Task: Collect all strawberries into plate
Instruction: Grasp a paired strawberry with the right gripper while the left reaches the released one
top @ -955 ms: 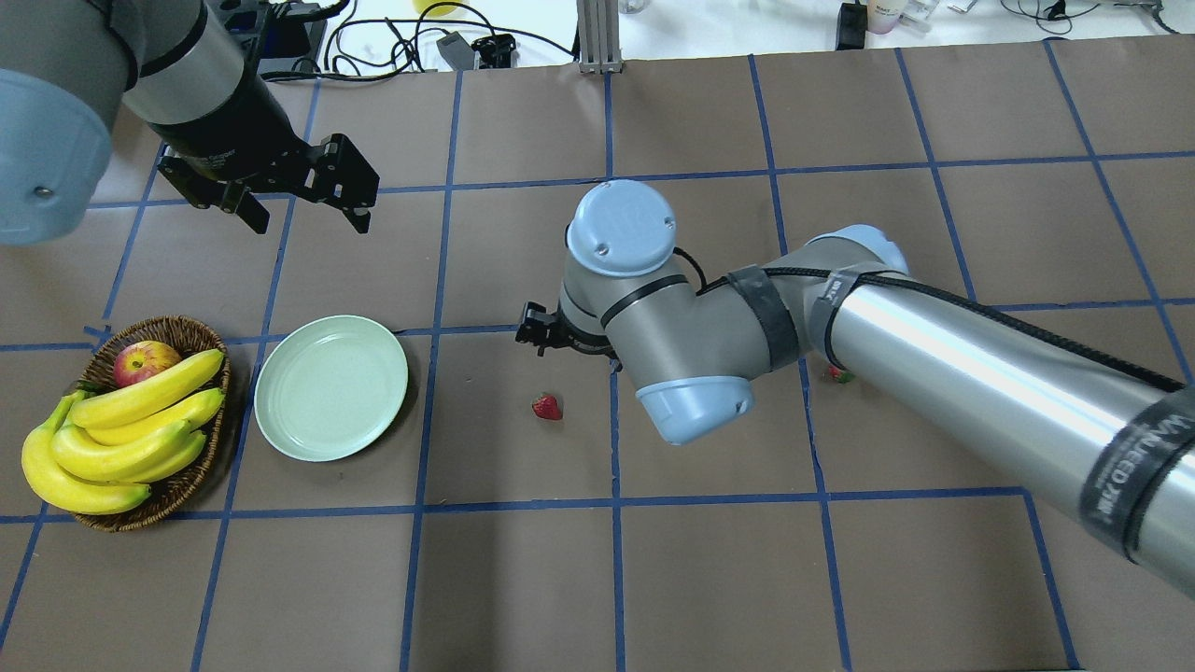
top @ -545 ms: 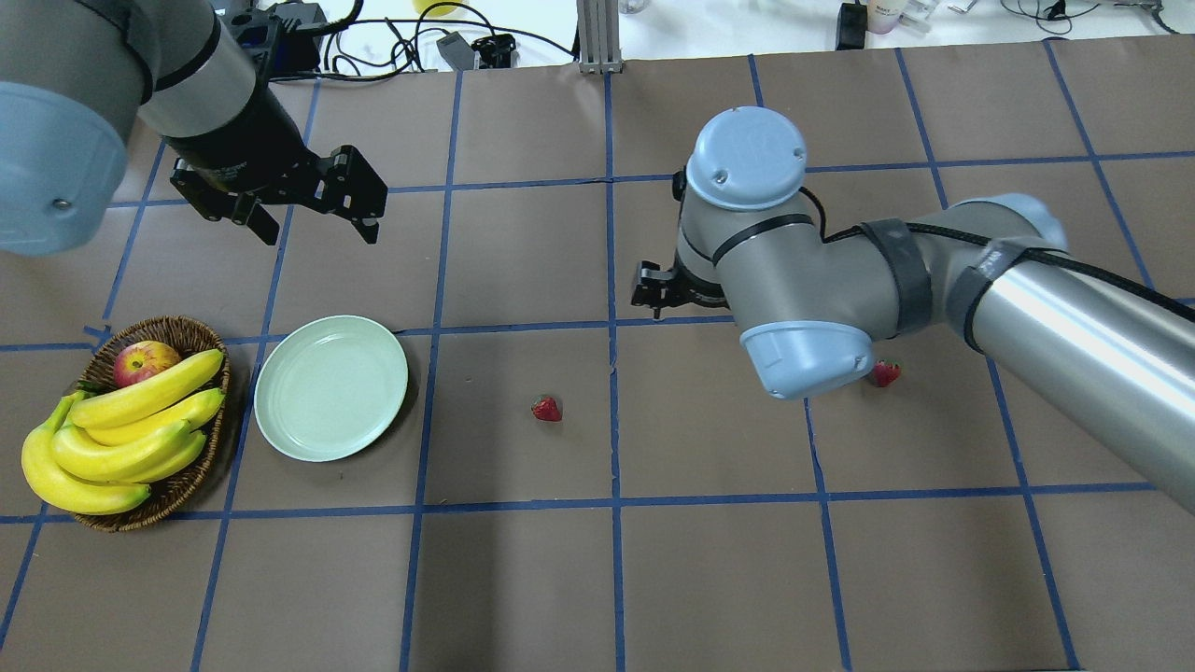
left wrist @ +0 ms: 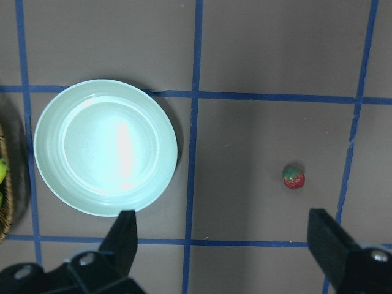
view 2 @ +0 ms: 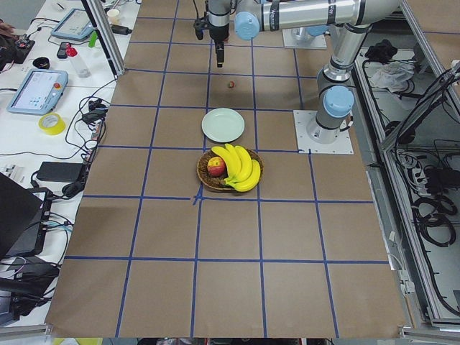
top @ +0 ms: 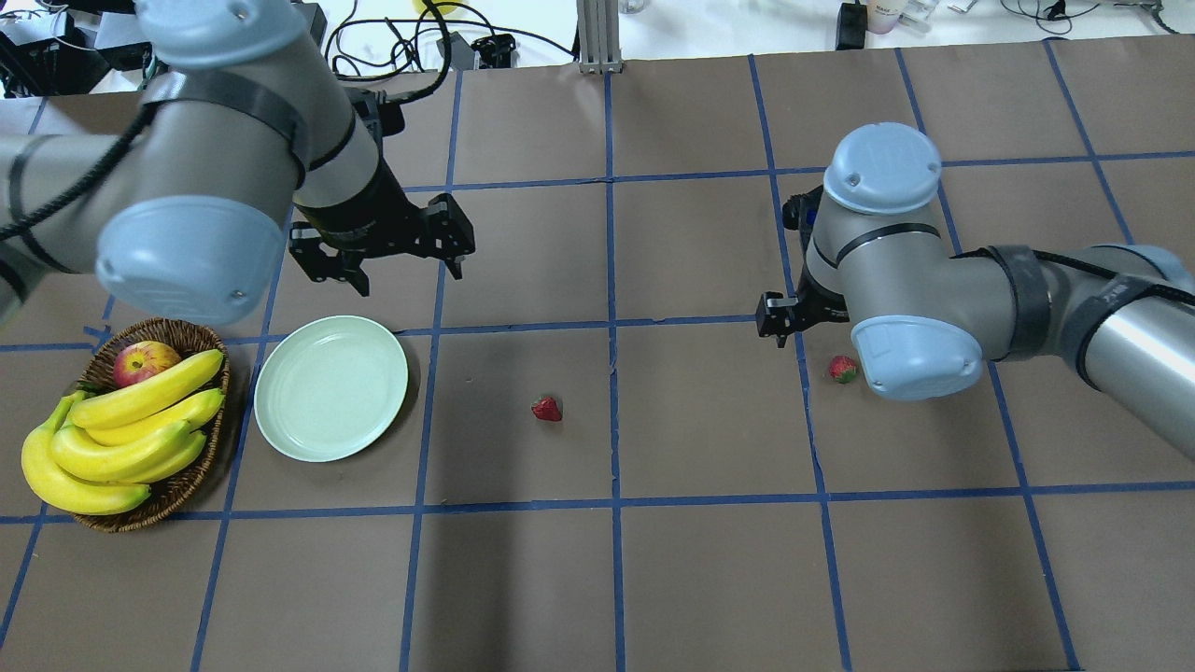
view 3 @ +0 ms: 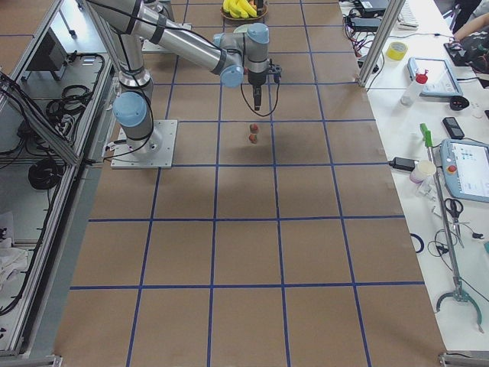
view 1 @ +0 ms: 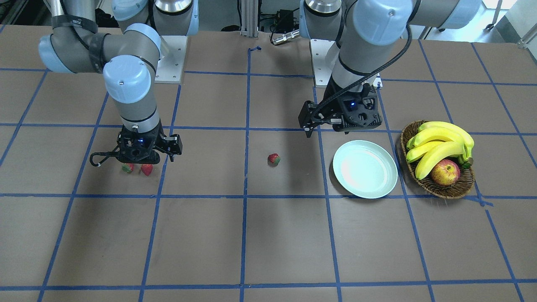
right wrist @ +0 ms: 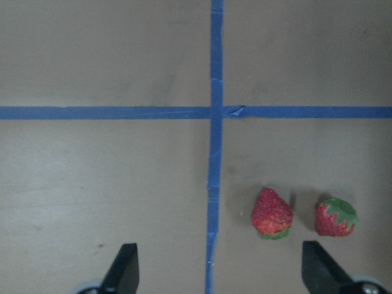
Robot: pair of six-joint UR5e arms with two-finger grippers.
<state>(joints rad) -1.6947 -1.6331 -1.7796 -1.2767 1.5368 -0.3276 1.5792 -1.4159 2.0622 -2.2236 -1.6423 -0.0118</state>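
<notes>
**Exterior front-facing view.** The desk (view 1: 268, 251) carries brown paper with a blue tape grid. The left gripper (view 1: 342, 126) hangs above the desk close to the plate (view 1: 365, 184), its jaws spread wide and holding nothing. The plate lies flat toward the desk's left end, just beside a wicker basket (view 1: 440, 191) that holds bananas (view 1: 440, 142) and an apple (view 1: 445, 173). The lone strawberry (view 1: 274, 159) lies near the middle of the desk's length, apart from the plate. The right gripper (view 1: 140, 159) hangs low over the strawberry pair (view 1: 146, 169), toward the desk's right end. All three strawberries rest on the paper, outside the plate.

**Overhead exterior view.** The left jaws read as wide open. One strawberry of the pair shows just beside the right wrist housing, which hides the other.

**Left wrist-mounted view.** The plate sits on one side and the lone strawberry, green cap showing, on the other, with a tape line between them. The jaws stand far apart at the lower edge.

**Right wrist-mounted view.** The pair lies side by side, close but not touching, just beside a tape line near a crossing. One strawberry shows its green cap. The jaws stand wide and grip nothing.

**Exterior left view.** The plate lies between the basket and the lone strawberry. The state of the jaws cannot be told from here.

**Exterior right view.** The near arm's gripper hangs above the pair.
</notes>
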